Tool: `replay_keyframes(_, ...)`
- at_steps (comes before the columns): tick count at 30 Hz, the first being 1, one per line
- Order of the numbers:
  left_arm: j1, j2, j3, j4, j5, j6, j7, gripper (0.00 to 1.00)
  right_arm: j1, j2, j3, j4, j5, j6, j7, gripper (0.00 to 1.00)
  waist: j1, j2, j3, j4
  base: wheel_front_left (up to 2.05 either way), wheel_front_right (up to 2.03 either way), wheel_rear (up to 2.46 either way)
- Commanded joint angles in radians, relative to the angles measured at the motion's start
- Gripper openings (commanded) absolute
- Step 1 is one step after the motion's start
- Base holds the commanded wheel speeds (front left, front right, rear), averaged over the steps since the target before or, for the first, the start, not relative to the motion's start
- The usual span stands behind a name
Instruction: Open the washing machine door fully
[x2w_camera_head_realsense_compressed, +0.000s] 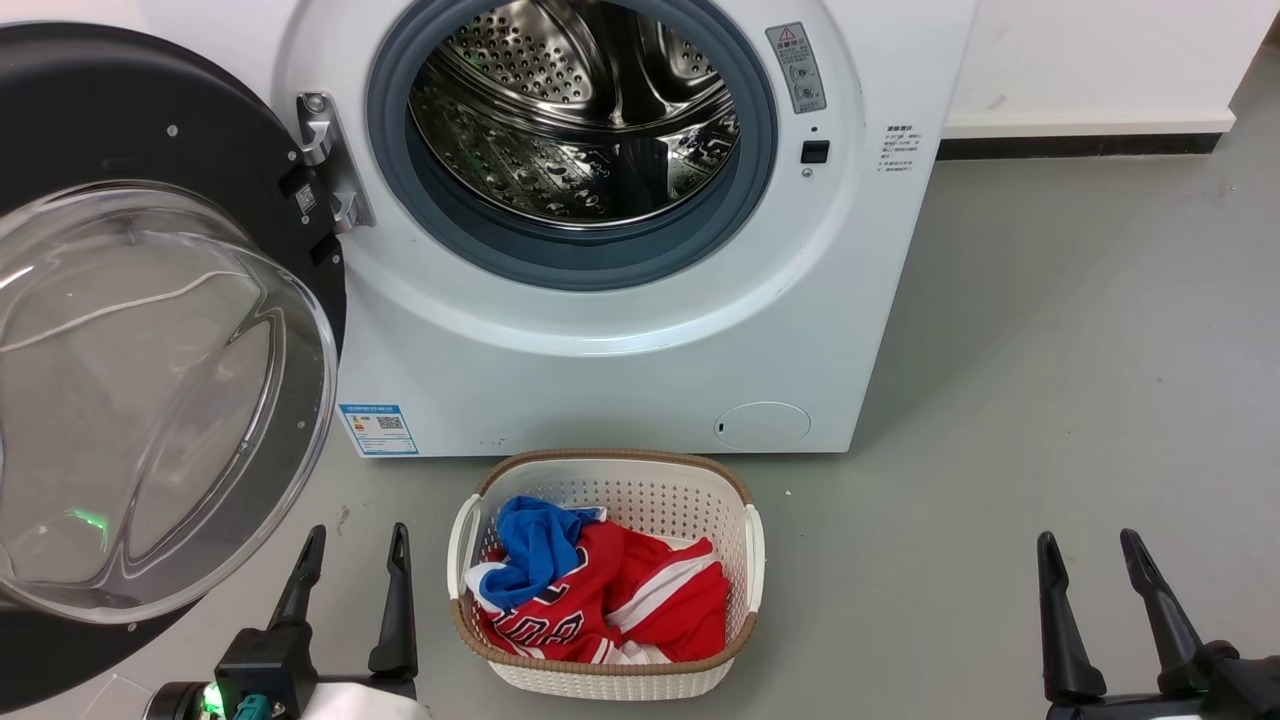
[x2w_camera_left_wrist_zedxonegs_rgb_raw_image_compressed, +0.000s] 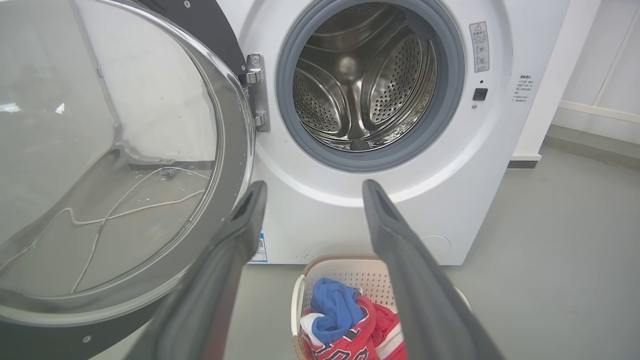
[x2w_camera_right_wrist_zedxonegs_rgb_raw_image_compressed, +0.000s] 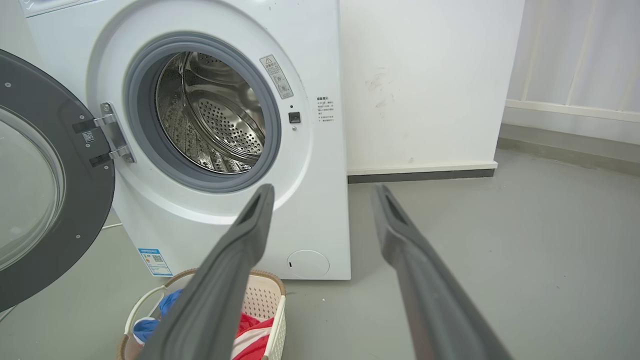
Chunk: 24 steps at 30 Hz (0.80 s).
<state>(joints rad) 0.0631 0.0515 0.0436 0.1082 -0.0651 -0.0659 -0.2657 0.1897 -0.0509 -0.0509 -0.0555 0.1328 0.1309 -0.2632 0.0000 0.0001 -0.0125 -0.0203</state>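
Grey floor (x2w_camera_head_realsense_compressed: 1050, 350), white wall behind.
Washing machine (x2w_camera_head_realsense_compressed: 600, 370): 1, white front-loader, upper centre of head view; perforated steel drum (x2w_camera_head_realsense_compressed: 570, 110) exposed.
Washing machine door (x2w_camera_head_realsense_compressed: 120, 130): 1, swung wide, far left of frame, glass bowl (x2w_camera_head_realsense_compressed: 150, 400) bulging toward camera.
Laundry basket (x2w_camera_head_realsense_compressed: 620, 680): 1, lower centre, on floor before machine; holds red jersey (x2w_camera_head_realsense_compressed: 660, 600), 1, and blue garment (x2w_camera_head_realsense_compressed: 535, 545), 1.
Grippers: 2.
Left gripper (x2w_camera_head_realsense_compressed: 358, 535): lower left, near door's lower rim, fingers spread, empty.
Right gripper (x2w_camera_head_realsense_compressed: 1088, 540): lower right, fingers spread, empty.
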Motion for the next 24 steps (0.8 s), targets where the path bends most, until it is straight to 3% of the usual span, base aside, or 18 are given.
replay_keyframes(1, 0.009, -0.002, 0.001, 0.002, -0.002, 0.004, 0.002, 1.00, 0.009, 0.002, -0.001, -0.004, 0.002, 0.000, -0.002, 1.00, 0.0000, -0.0001, 0.000, 0.000, 0.00, 0.00, 0.00)
replay_keyframes(9, 0.000, -0.002, 0.002, 0.008, 0.000, 0.006, 0.002, 1.00, 0.007, 0.002, -0.003, -0.001, 0.006, 0.000, -0.002, 1.00, 0.0000, -0.0001, 0.000, 0.001, 0.00, 0.00, 0.00)
replay_keyframes(10, 0.000, 0.000, 0.001, 0.009, 0.000, 0.005, 0.000, 0.00, 0.001, 0.000, -0.003, 0.000, 0.002, 0.000, 0.000, 0.00, 0.0000, -0.0001, 0.000, 0.001, 0.00, 0.00, 0.00)
replay_keyframes(15, 0.008, -0.001, 0.002, 0.056, -0.016, 0.004, 0.007, 0.00, 0.002, 0.000, 0.002, 0.040, 0.018, 0.000, 0.006, 0.00, 0.0000, -0.0001, 0.000, 0.001, 0.00, 0.00, 0.00)
replay_keyframes(24, -0.018, -0.001, 0.014, 0.069, -0.205, -0.005, 0.057, 0.00, -0.036, -0.013, 0.009, 0.070, 0.214, 0.000, 0.039, 0.00, 0.0000, -0.0001, 0.001, 0.003, 0.00, 0.00, 0.00)
